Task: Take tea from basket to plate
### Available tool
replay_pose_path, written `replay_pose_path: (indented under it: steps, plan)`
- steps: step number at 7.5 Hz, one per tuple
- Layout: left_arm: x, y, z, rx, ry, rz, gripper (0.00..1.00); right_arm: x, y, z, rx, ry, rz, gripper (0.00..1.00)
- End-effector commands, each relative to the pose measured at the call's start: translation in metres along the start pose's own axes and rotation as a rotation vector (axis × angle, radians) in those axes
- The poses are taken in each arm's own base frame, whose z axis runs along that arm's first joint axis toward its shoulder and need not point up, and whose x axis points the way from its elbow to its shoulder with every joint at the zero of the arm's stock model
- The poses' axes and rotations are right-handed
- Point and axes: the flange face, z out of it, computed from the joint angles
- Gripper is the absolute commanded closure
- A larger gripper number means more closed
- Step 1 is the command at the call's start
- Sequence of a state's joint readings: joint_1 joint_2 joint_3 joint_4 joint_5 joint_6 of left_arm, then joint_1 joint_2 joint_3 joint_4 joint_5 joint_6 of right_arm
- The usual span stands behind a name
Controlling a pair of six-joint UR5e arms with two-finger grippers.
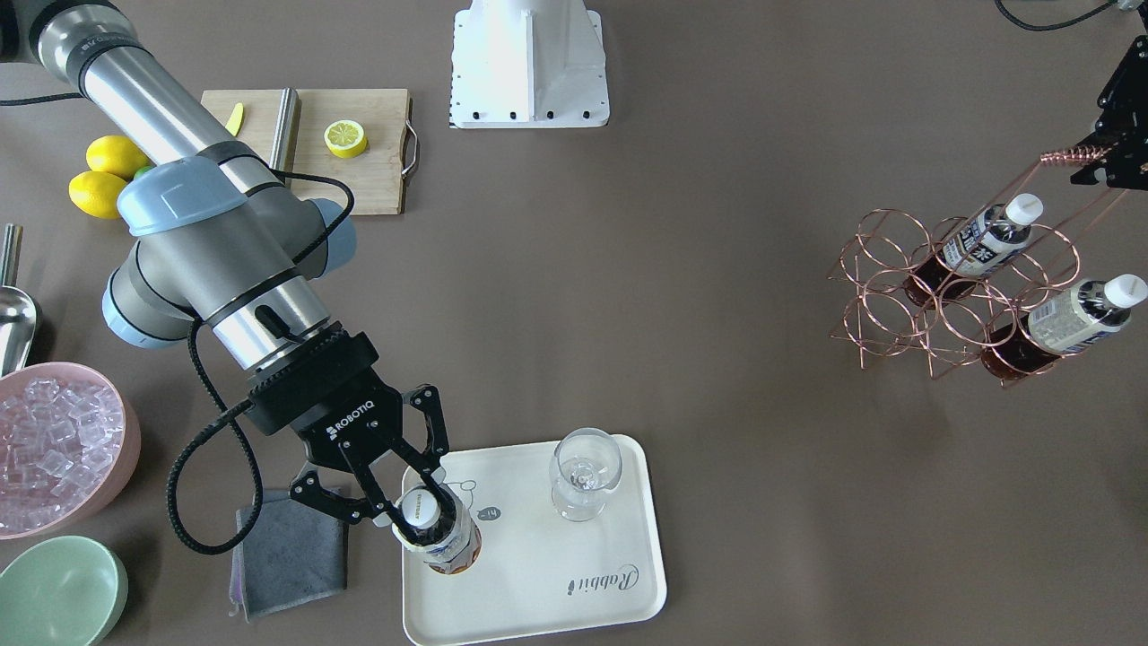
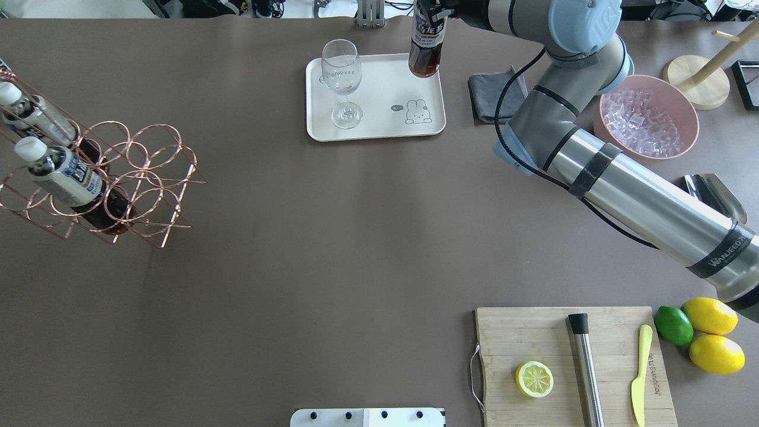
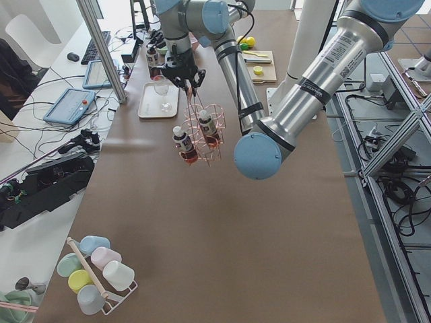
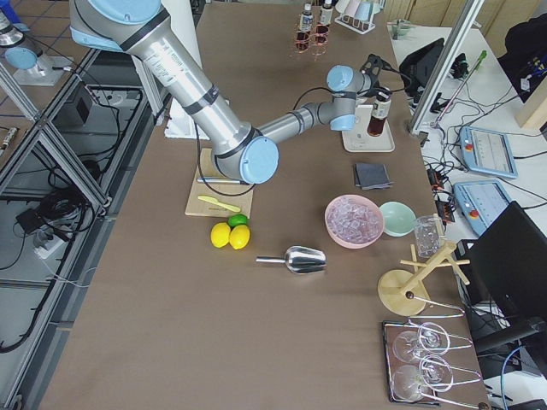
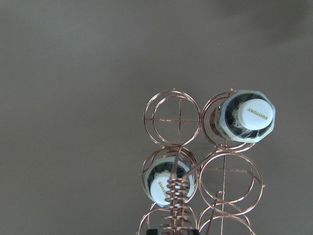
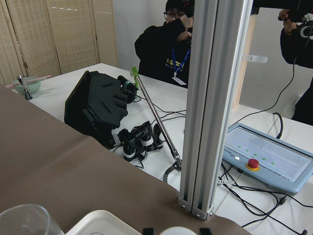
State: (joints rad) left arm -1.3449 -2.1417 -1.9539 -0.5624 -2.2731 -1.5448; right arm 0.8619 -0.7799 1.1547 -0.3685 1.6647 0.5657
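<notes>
A tea bottle (image 1: 446, 541) is held in the air over a corner of the cream plate (image 1: 556, 574), also in the overhead view (image 2: 426, 53). My right gripper (image 1: 417, 513) is shut on its white cap and neck. Two more tea bottles (image 1: 987, 238) (image 1: 1067, 318) sit in the rings of the copper wire basket (image 1: 937, 305) at the table's other end. My left gripper (image 1: 1105, 163) is shut on the basket's twisted handle (image 5: 177, 196). The left wrist view looks down on both caps (image 5: 253, 113).
A wine glass (image 1: 583, 471) stands on the plate. A grey cloth (image 1: 291, 552), a pink bowl of ice (image 1: 54, 449) and a green bowl (image 1: 54, 592) lie near the right arm. A cutting board (image 1: 359, 170) with a lemon half is farther back.
</notes>
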Motion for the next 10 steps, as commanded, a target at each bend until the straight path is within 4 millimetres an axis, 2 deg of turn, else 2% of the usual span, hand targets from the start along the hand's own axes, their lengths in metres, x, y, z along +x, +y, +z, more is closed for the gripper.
replay_pose_path:
  steps: [1,2,4,7,10]
  plan:
    - [0.057,-0.085,0.042,0.024,-0.004,0.056,1.0,-0.003,0.023,0.01,0.007,-0.006,0.026,1.0]
    - [0.075,-0.09,0.037,0.065,-0.006,0.053,1.0,-0.011,0.028,0.013,0.013,0.003,0.025,1.0]
    - [0.091,-0.095,0.039,0.102,-0.011,0.048,1.0,-0.027,0.039,0.017,0.02,0.017,0.025,1.0]
    - [0.134,-0.125,0.064,0.171,0.036,-0.055,1.0,-0.039,0.052,0.021,0.023,0.03,0.026,1.0]
    - [0.146,-0.115,0.037,0.193,0.066,-0.051,1.0,-0.041,0.054,0.021,0.021,0.029,0.026,1.0]
